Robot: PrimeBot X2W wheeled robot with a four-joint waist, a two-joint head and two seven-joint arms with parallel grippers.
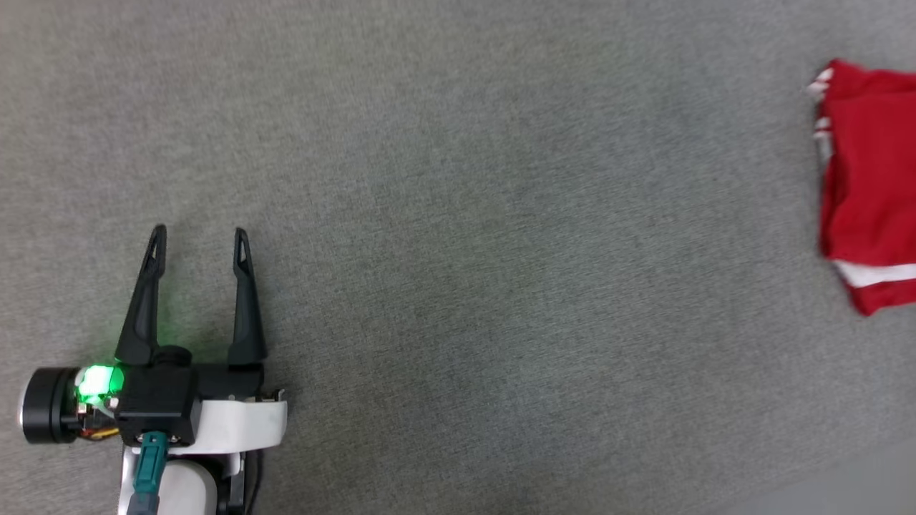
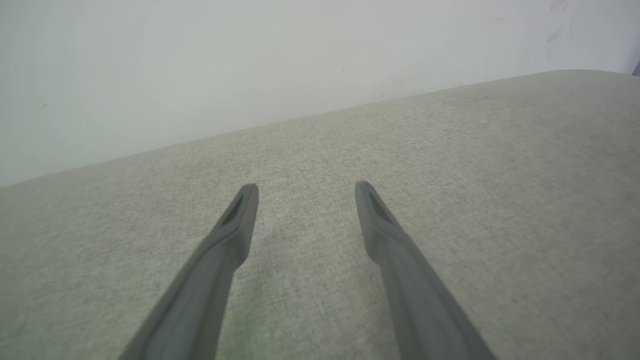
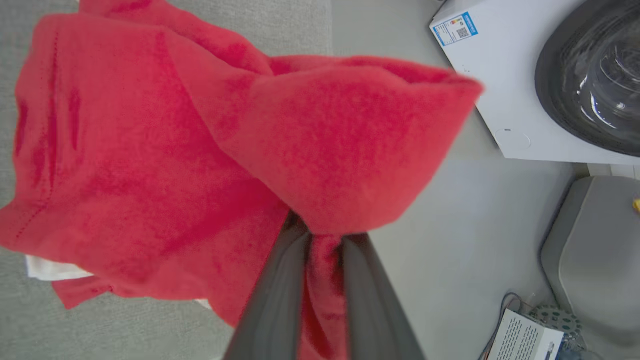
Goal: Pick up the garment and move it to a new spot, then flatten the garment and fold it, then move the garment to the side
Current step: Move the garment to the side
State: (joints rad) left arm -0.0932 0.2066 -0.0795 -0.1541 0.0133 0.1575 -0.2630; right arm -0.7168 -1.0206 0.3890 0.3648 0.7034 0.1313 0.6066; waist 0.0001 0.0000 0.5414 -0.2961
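Just one garment (image 3: 125, 150), clamped in right tool (image 3: 325, 242).

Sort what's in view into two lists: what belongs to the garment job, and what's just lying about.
Belongs to the job:
- red garment, pinched in the shut right gripper
- left gripper, open and empty
- grey fabric surface

Just lying about:
- white washing machine
- printed booklet on the floor
- grey rounded thing, unclear what it is
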